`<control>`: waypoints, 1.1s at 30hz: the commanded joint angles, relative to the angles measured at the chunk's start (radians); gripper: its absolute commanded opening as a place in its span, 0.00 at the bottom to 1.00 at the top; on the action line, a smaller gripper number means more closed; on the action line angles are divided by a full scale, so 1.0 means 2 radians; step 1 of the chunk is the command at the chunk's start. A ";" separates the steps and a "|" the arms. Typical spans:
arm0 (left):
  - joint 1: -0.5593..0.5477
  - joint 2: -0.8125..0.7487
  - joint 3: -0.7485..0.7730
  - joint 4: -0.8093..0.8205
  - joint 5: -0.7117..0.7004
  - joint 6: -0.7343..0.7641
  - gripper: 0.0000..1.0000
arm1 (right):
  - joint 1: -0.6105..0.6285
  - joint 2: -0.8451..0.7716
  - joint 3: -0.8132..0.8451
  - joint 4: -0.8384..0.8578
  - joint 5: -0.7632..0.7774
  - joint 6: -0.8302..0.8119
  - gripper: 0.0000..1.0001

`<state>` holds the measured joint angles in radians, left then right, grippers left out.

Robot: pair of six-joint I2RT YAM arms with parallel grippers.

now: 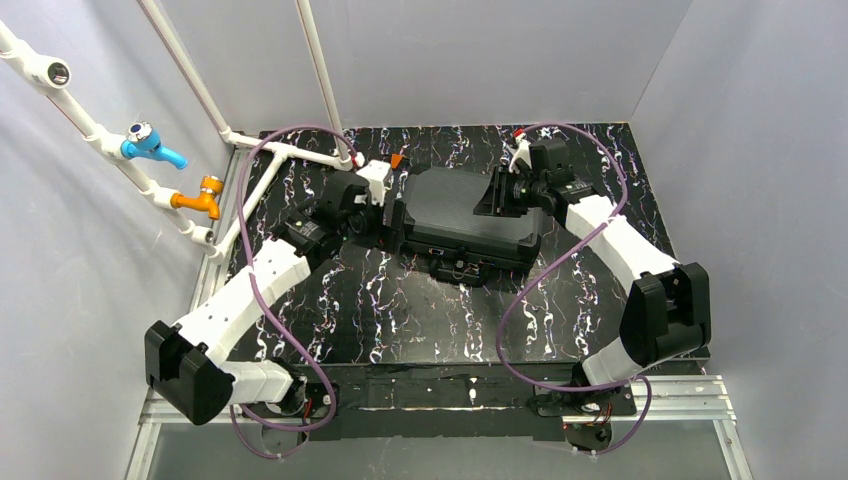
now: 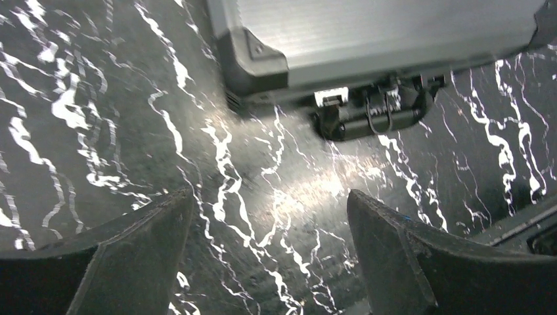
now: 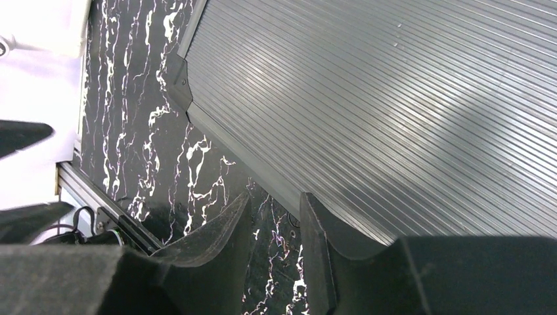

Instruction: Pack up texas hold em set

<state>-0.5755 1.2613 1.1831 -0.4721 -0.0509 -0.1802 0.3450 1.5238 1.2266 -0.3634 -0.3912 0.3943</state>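
The black hard case [image 1: 465, 215] lies closed in the middle of the marbled table, its handle [image 1: 455, 265] facing the near side. Chips, cards and red triangles are out of view. My left gripper [image 1: 385, 215] is at the case's left end; in the left wrist view it [image 2: 269, 197] is wide open and empty above the table, with the case corner [image 2: 263, 56] and handle [image 2: 371, 115] ahead. My right gripper [image 1: 495, 195] is at the case's right side; in the right wrist view it [image 3: 274, 197] is open by a narrow gap, empty, at the edge of the ribbed lid [image 3: 394, 98].
A small orange object [image 1: 397, 160] sits by the case's far left corner. White pipes [image 1: 270, 150] with a blue tap [image 1: 150, 145] and an orange tap [image 1: 200, 197] run along the left. Grey walls enclose the table. A metal rail [image 1: 440, 400] lines the near edge.
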 commanded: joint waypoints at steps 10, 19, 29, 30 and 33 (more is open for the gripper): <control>-0.027 -0.023 -0.108 0.047 0.071 -0.091 0.77 | 0.022 -0.028 -0.046 0.046 0.003 0.026 0.39; -0.028 -0.023 -0.152 0.089 0.099 -0.115 0.76 | 0.033 -0.026 -0.039 0.047 0.008 0.031 0.39; -0.040 -0.028 -0.201 0.137 0.123 -0.136 0.77 | 0.041 -0.024 -0.036 0.044 0.015 0.030 0.39; -0.042 -0.028 -0.206 0.144 0.125 -0.138 0.76 | 0.042 -0.023 -0.036 0.044 0.017 0.030 0.39; -0.048 -0.026 -0.220 0.167 0.134 -0.141 0.74 | 0.043 -0.019 -0.039 0.044 0.021 0.026 0.39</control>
<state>-0.6548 1.2331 0.7731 -0.2020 0.1783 -0.4461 0.4221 1.5169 1.1309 -0.3080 -0.3649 0.4492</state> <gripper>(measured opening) 0.754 0.391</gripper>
